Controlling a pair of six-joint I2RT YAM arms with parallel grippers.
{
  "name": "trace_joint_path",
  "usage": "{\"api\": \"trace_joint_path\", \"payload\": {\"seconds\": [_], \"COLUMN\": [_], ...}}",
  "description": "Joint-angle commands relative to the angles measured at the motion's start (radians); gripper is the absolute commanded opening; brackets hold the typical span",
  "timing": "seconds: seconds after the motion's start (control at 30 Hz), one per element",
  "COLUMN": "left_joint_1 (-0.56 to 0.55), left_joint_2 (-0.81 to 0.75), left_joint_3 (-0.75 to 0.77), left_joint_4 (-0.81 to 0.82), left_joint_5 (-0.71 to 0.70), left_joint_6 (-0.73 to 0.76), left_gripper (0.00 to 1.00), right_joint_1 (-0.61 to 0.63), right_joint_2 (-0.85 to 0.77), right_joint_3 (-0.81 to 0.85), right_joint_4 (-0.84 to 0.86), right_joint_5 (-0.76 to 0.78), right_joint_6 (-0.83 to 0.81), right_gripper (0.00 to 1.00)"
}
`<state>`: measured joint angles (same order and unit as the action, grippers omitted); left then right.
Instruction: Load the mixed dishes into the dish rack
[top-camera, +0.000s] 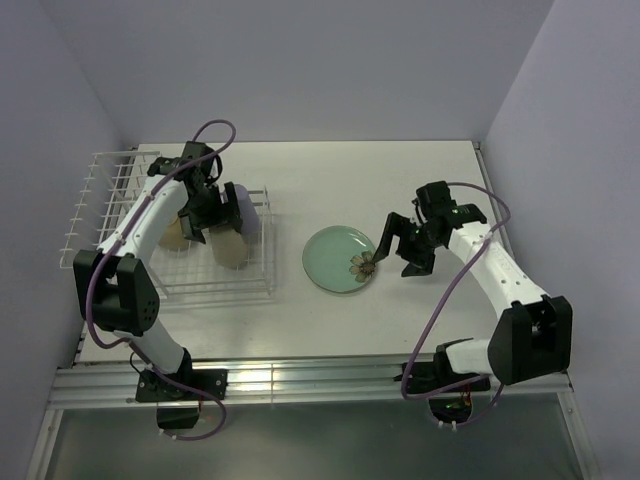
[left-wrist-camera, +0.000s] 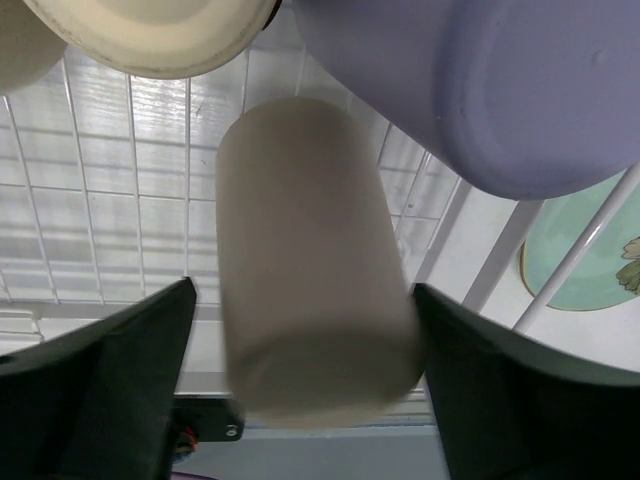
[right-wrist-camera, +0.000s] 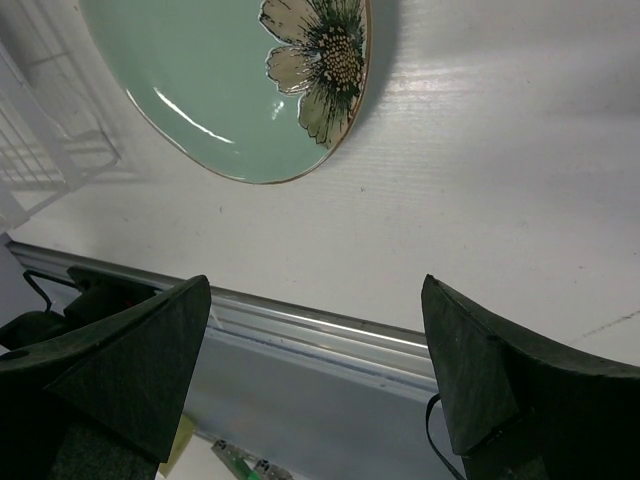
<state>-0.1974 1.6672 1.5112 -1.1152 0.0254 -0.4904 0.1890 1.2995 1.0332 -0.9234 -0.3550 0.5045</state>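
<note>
The white wire dish rack (top-camera: 110, 180) stands at the left. My left gripper (top-camera: 220, 232) hangs over its basket with jaws apart, and the beige tumbler (left-wrist-camera: 310, 260) lies between them, blurred, with a gap at the left finger (left-wrist-camera: 110, 370). The tumbler (top-camera: 231, 251) rests in the basket beside the lavender cup (top-camera: 245, 206) (left-wrist-camera: 500, 90) and the cream bowl (top-camera: 174, 233) (left-wrist-camera: 150, 35). The pale green flower plate (top-camera: 340, 258) (right-wrist-camera: 220, 80) lies flat on the table. My right gripper (top-camera: 399, 254) (right-wrist-camera: 315, 330) is open and empty just right of the plate. The steel cup is out of view.
The rack's row of upright tines (top-camera: 95, 205) runs along its far left side. The rack's basket wall (top-camera: 268, 240) stands between the tumbler and the plate. An aluminium rail (top-camera: 320, 378) edges the table's near side. Grey walls close the back and both sides.
</note>
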Motion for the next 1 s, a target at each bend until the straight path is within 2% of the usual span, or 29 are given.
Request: {"api": "trace_joint_path", "payload": {"seconds": [0.0,0.27,0.57,0.77,0.8,0.97], "left_joint_1": [-0.011,-0.023,-0.033,-0.033,-0.033,-0.033], "left_joint_2": [-0.015,-0.069,-0.259,-0.417,-0.453,-0.549], "left_joint_3": [0.026,0.006,-0.014,-0.057,-0.071,-0.115], "left_joint_4": [0.002,0.017,0.044,0.107,0.136,0.215], "left_joint_5": [-0.019,-0.019,-0.001,0.094,0.141,0.264], "left_joint_6": [0.006,-0.016,-0.086,-0.142,-0.161,-0.235], "left_gripper": [0.99,0.99,0.99,0.99,0.99,0.99], "right_joint_1": [0.017,0.023,0.024,0.024,0.024,0.029], "right_joint_2": [0.021,0.130,0.277,0.326,0.336,0.366], "right_joint_3": [-0.005,-0.016,-0.061,-0.154,-0.183,-0.249], "right_joint_4": [0.057,0.153,0.259,0.461,0.489,0.622], "right_joint_5": [0.019,-0.021,-0.045,-0.126,-0.131,-0.144], "right_joint_6": [-0.003,0.029,0.078,0.185,0.196,0.252], "right_gripper": [0.93,0.93,0.89,0.81,0.76,0.65]}}
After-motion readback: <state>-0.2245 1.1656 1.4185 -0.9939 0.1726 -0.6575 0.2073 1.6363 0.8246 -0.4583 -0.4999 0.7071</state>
